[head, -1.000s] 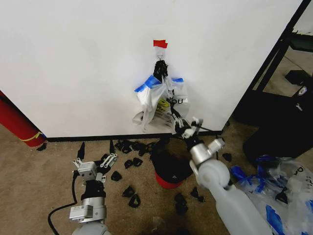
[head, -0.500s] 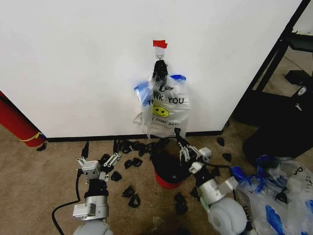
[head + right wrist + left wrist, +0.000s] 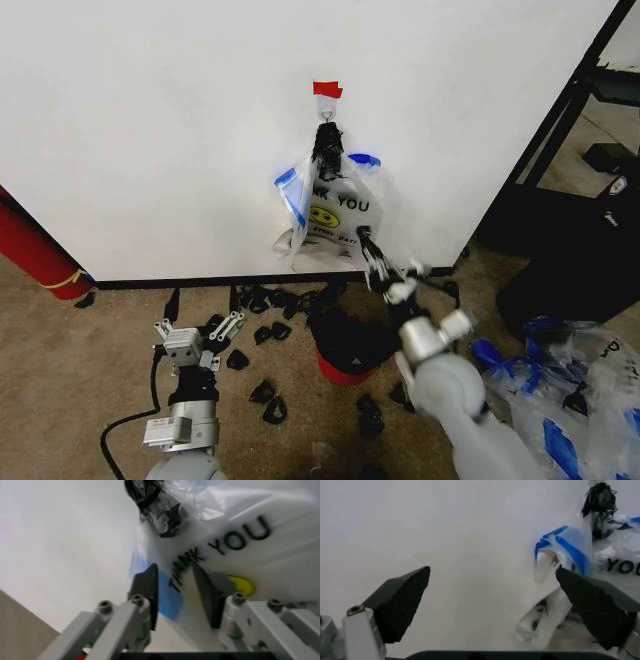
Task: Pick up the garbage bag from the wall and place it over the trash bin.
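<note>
The garbage bag (image 3: 328,205), translucent white with blue patches and "THANK YOU" lettering, hangs from a metal hook (image 3: 327,118) on the white wall (image 3: 150,130) under a piece of red tape. My right gripper (image 3: 368,245) is raised against the bag's lower right edge. In the right wrist view the gripper (image 3: 175,570) is open by a narrow gap, with the bag (image 3: 235,536) film right at its tips. The red trash bin (image 3: 345,355) stands on the floor below. My left gripper (image 3: 195,335) waits low and open, facing the wall (image 3: 445,536) and the bag (image 3: 570,555).
Several black scraps (image 3: 265,300) litter the carpet around the bin. A long red cylinder (image 3: 35,255) with a yellow band leans at the left. A pile of plastic bags (image 3: 570,385) lies at the lower right, beside a black frame (image 3: 560,120).
My right gripper opened slightly at the bag's lower edge. The bag's bottom has bunched upward. The left arm has barely moved.
</note>
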